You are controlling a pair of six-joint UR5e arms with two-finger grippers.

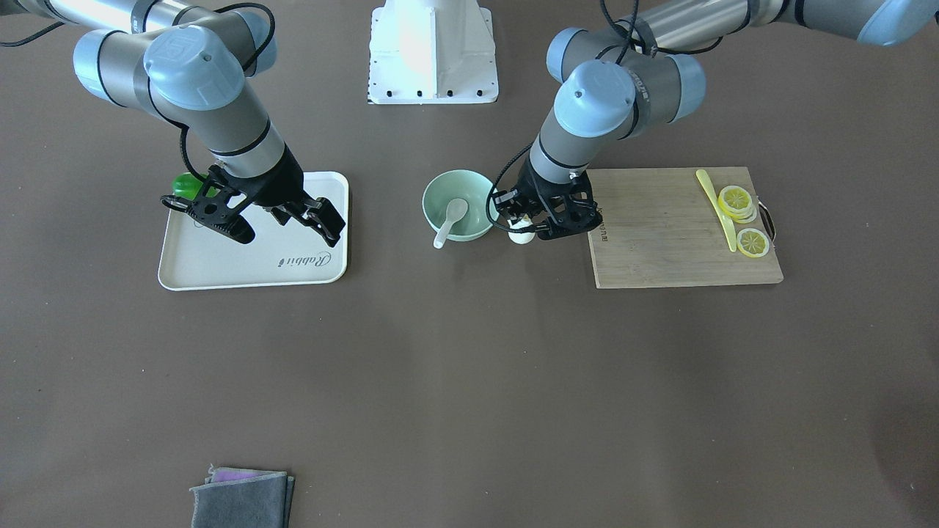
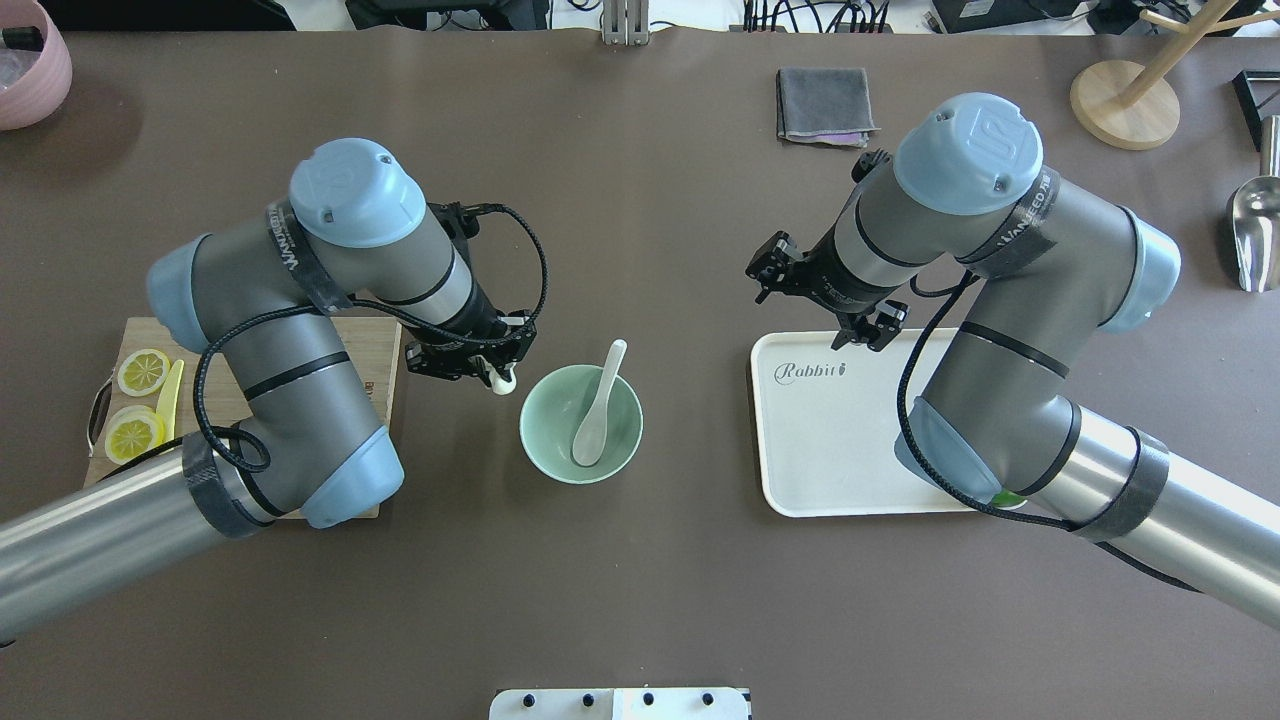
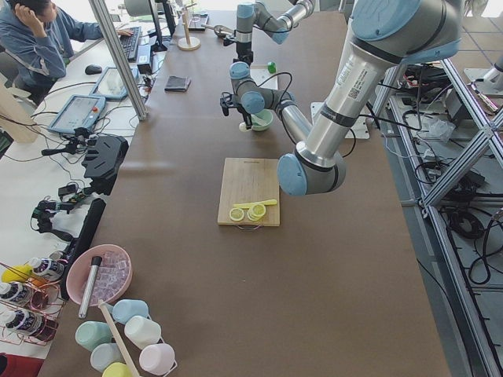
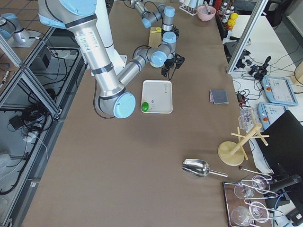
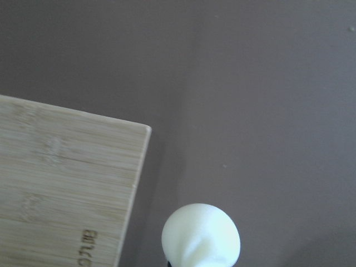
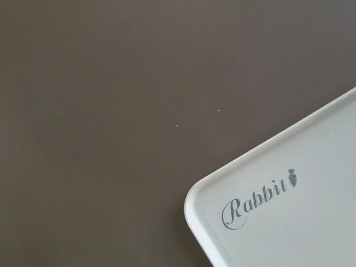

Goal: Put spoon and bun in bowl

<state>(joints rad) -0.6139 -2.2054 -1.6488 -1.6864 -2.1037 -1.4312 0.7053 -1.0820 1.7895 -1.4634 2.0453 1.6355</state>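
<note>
Nearest the base [image 2: 620, 703], on the bench [image 2: 640, 600]: the bowl [image 2: 545, 445], with the spoon [image 2: 597, 415] lying in it, scoop down inside, handle out over the far rim. Level with it, at the board's [image 1: 660, 242] outer end: lemon slices [image 2: 140, 372] and a knife [image 2: 170, 395]. Just beside the bowl, toward the board: the bun [image 2: 507, 381], pinched in the closed left tool [image 2: 498, 372] (lifted or resting on the bench, cannot tell). Over the tray's [image 2: 800, 480] far edge: the right tool [image 1: 290, 233], fingers [image 1: 331, 233] spread wide, holding nothing. Farthest out, a folded grey cloth [image 2: 825, 103].
</note>
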